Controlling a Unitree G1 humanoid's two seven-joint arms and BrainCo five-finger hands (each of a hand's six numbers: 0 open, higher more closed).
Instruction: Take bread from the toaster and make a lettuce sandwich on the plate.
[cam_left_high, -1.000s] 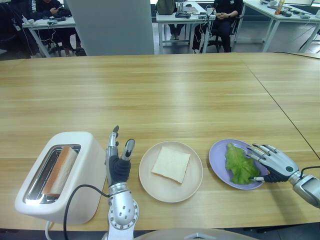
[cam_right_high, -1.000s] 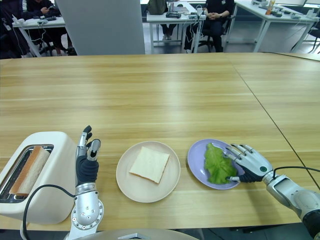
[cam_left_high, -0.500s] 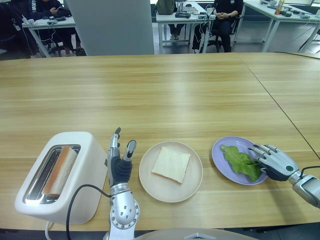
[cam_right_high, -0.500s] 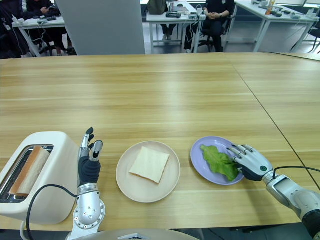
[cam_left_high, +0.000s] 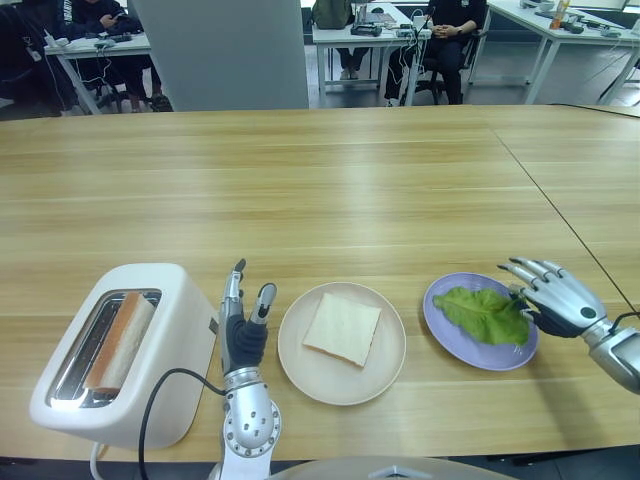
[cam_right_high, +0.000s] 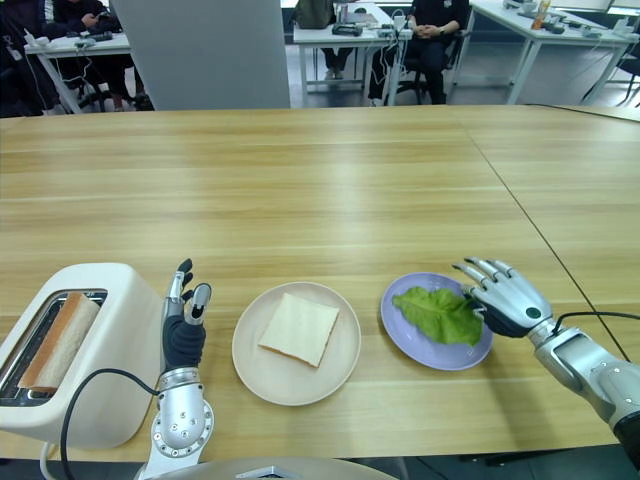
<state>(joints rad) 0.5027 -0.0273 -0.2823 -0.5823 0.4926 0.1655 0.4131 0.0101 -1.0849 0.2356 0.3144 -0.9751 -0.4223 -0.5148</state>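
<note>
A white toaster (cam_left_high: 150, 400) stands at the front left with a bread slice (cam_left_high: 122, 338) in its slot. My left hand (cam_left_high: 243, 325) is upright between the toaster and the beige plate (cam_left_high: 330, 386), fingers extended, holding nothing. That plate carries one bread slice (cam_left_high: 342, 328). To its right, a green lettuce leaf (cam_left_high: 485, 313) is held by its right end in my right hand, just over a purple plate (cam_left_high: 468, 353). My right hand (cam_left_high: 555, 298) hovers at the purple plate's right rim with its fingers spread; its thumb is at the leaf's right edge.
A black cable (cam_left_high: 158, 395) loops along the front edge by my left arm. A seam (cam_left_high: 560, 215) between tabletops runs diagonally at the right. The far half of the wooden table (cam_left_high: 320, 180) is bare. Desks and seated people fill the room behind.
My right hand has lifted, its fingers spreading. The lettuce, bunched under the hand before, has been gripped and turned sideways over the purple plate. My left hand sank slightly.
</note>
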